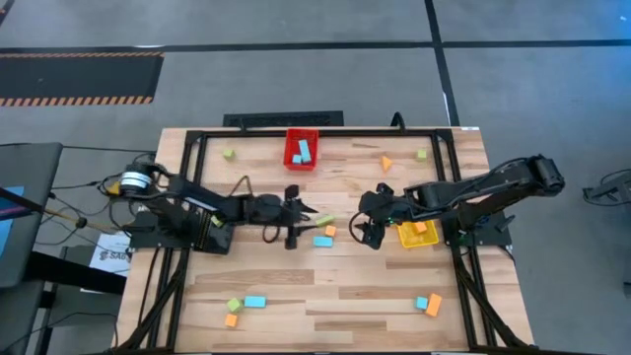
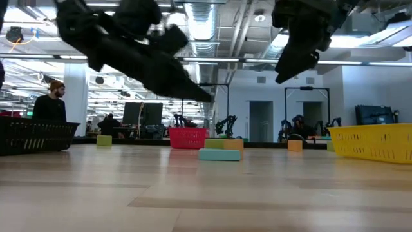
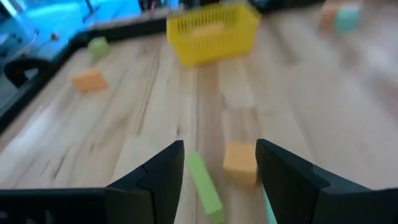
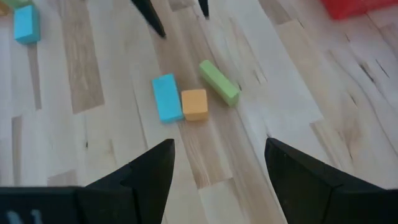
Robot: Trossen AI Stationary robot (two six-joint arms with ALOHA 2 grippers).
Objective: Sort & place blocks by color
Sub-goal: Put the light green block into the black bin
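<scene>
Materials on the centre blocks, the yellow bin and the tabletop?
Green bar, orange cube, blue bar: matte, evenly coloured, soft-edged, probably foam or painted wood; can't tell which.
Yellow bin: looks like moulded plastic, with lattice walls.
Table: light wood planks with visible grain and seams, low-sheen finish.

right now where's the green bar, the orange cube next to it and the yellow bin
green bar (image 4: 219, 81), right wrist view, middle of its top face
orange cube (image 4: 194, 103), right wrist view, centre of its top
yellow bin (image 3: 214, 38), left wrist view, front mesh wall
</scene>
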